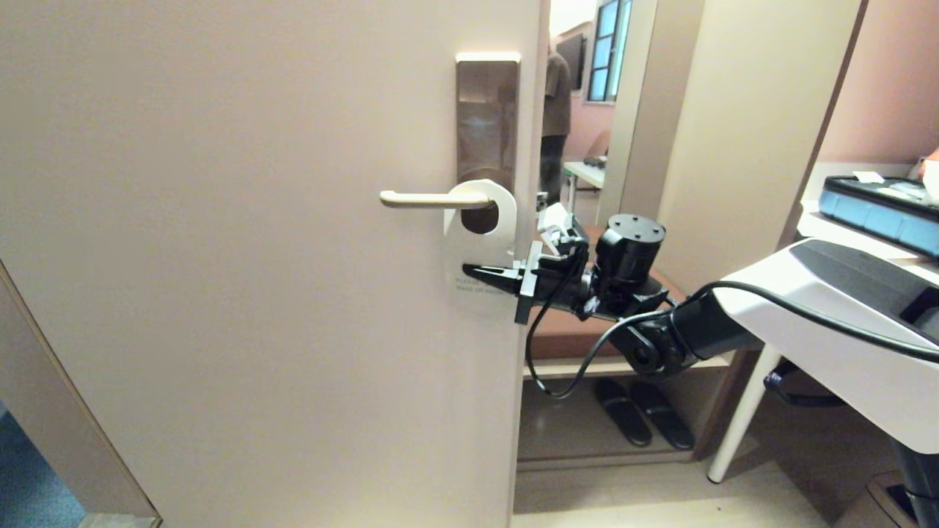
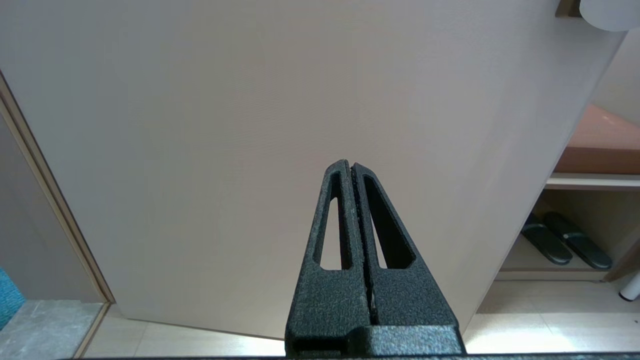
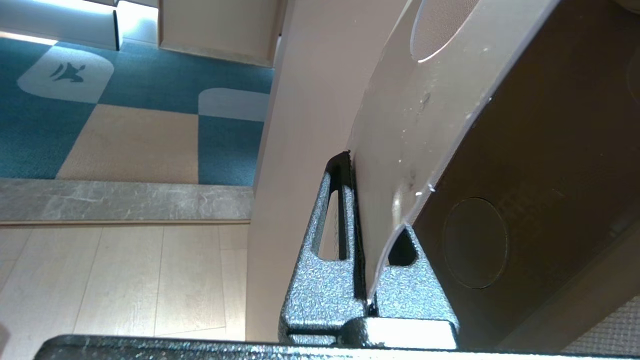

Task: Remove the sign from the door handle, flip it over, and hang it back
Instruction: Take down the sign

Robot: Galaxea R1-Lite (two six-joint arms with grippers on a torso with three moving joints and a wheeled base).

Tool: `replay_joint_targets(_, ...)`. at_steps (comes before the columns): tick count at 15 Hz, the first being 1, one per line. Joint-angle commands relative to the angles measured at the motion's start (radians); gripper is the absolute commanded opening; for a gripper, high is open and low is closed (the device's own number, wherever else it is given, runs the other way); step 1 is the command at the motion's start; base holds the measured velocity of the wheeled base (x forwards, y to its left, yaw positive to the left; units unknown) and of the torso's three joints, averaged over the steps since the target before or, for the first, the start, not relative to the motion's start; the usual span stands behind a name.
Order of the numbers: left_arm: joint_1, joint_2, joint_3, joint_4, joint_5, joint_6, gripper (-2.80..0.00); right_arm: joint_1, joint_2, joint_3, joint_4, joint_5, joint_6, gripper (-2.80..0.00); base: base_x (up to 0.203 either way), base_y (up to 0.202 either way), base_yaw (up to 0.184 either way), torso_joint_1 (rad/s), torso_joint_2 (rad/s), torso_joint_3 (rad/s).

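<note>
Both fingers of the right gripper [image 1: 477, 273] were clamped on the sign [image 1: 493, 220] — white face outward, hung on the door handle [image 1: 433, 198]. Left gripper [image 2: 351, 172] — fully closed, empty, facing the door [image 1: 257, 257].

Hotel room entry: door-hanger sign [image 1: 480, 242], slippers [image 1: 644, 413] under bench.
</note>
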Motion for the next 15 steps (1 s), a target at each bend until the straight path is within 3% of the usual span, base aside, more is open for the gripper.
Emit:
replay_joint_targets(1, 0.0, 0.002, 0.0, -0.001, 0.001, -0.001, -2.8, 0.006, -0.008, 0.005, -0.009, 0.001, -0.001, -2.8, 0.0, 0.0, 0.0, 0.0, 0.0, 0.0)
replay_joint_targets(10, 0.0, 0.002, 0.0, 0.0, 0.001, -0.001, -2.8, 0.067, -0.038, 0.045, -0.009, -0.191, -0.008, -2.8, 0.0, 0.0, 0.0, 0.0, 0.0, 0.0)
replay_joint_targets(15, 0.0, 0.002, 0.0, 0.0, 0.001, -0.001, -2.8, 0.115, -0.04, 0.061, -0.006, -0.397, -0.033, -2.8, 0.0, 0.0, 0.0, 0.0, 0.0, 0.0)
